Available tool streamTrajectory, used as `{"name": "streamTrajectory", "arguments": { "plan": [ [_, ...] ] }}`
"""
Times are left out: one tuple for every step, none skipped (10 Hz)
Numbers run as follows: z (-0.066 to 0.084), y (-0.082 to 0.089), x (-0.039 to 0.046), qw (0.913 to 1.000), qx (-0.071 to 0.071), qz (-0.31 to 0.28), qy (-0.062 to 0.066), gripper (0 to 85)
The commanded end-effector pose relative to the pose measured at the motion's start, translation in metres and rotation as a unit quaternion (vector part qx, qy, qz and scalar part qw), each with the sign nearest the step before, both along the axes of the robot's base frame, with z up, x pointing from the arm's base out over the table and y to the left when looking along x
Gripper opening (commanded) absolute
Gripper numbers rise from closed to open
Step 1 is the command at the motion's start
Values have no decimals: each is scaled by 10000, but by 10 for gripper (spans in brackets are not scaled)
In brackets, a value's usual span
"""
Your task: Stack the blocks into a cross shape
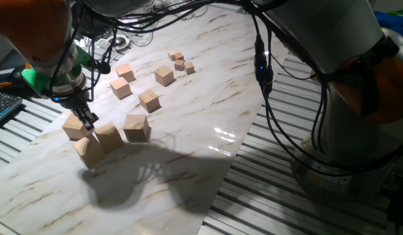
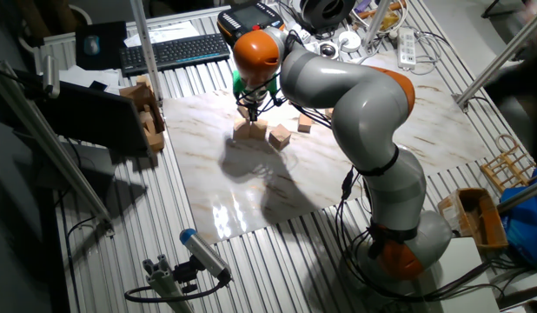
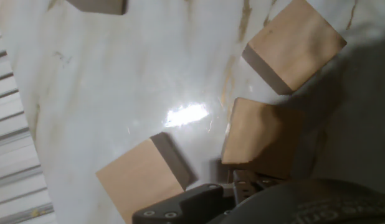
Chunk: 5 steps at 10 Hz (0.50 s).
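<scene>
I am in the middle of arranging the large blocks, working at the cluster near the tabletop (image 1: 188, 163) edge closest to the keyboard (image 2: 175, 50). My gripper (image 1: 89, 121) hangs low among 3 large tan blocks there: one block (image 1: 75, 126) just on the keyboard side of my fingers (image 1: 86, 117), a second block (image 1: 108, 136) just on the other side, and a third block (image 1: 89, 151) in front of both; a fourth large block (image 1: 136, 127) sits a little apart, beyond the second. The medium cubes (image 1: 148, 100) and tiny cubes (image 1: 180, 62) lie farther up the marble sheet, well apart from the cluster. In the hand view I see 3 block tops spread around a bare patch of marble, and nothing sits between my fingers; they are shut. My judgement: no cross stands yet, so next I need to settle squarely over 1 block, grip it by opposite faces, and set it flush against its neighbours.
</scene>
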<state>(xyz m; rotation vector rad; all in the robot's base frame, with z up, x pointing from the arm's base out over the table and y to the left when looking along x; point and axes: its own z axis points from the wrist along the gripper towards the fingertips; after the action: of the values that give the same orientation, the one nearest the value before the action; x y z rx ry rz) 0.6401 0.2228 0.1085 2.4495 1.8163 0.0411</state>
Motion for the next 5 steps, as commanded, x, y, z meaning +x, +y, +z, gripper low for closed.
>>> {"name": "streamTrajectory", "arguments": {
  "plan": [
    [-28, -45, 4, 10000, 46, -8, -20, 0],
    [-49, -89, 32, 10000, 33, 56, -71, 0],
    [-52, -139, 69, 9999, 14, 98, -122, 0],
    [-49, -182, 97, 9998, 5, 114, -137, 0],
    [-57, -230, 127, 9999, 38, -1, -135, 0]
  ]
}}
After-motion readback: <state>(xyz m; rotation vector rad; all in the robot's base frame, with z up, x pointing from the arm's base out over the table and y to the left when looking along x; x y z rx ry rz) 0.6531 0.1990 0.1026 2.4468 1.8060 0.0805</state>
